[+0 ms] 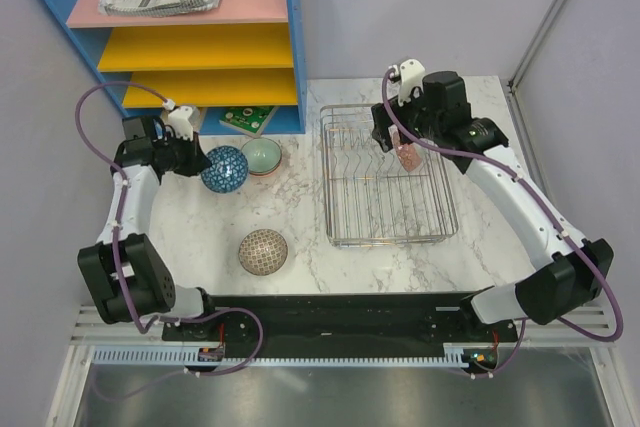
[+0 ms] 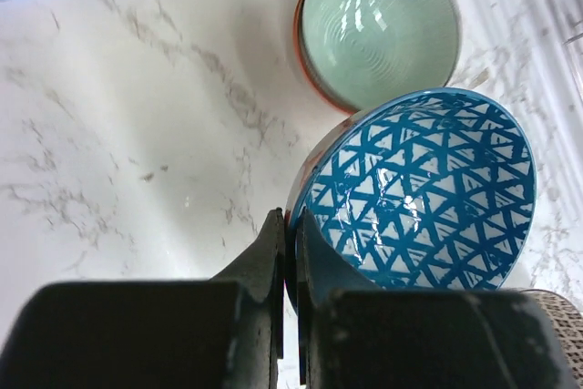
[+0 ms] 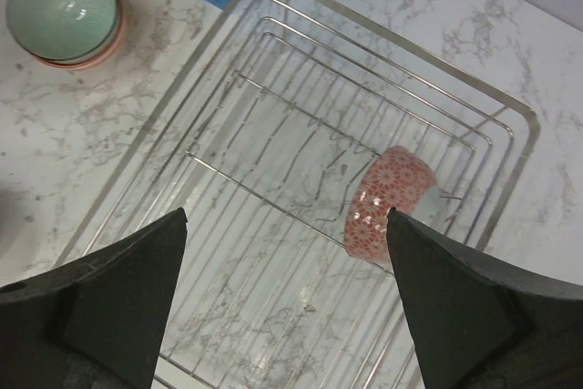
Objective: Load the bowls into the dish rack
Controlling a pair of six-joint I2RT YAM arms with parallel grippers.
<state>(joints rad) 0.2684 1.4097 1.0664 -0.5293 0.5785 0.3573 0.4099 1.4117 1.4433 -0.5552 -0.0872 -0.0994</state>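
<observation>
My left gripper (image 1: 200, 161) is shut on the rim of the dark blue patterned bowl (image 1: 225, 169), one finger inside and one outside; the left wrist view shows the bowl (image 2: 428, 189) tilted. The pale green bowl (image 1: 262, 155) sits just beyond it, stacked on a reddish one, and also shows in the left wrist view (image 2: 378, 25). The beige mesh bowl (image 1: 263, 252) stands upright at the front. The chrome dish rack (image 1: 388, 175) holds a red-and-white bowl (image 3: 387, 202) on edge. My right gripper (image 3: 287, 220) is open and empty above the rack.
A blue shelf unit (image 1: 200, 27) with pink and yellow shelves stands at the back left, with papers and a red object on top. A patterned item (image 1: 248, 119) lies on its bottom shelf. Grey walls close in the table's left and right sides.
</observation>
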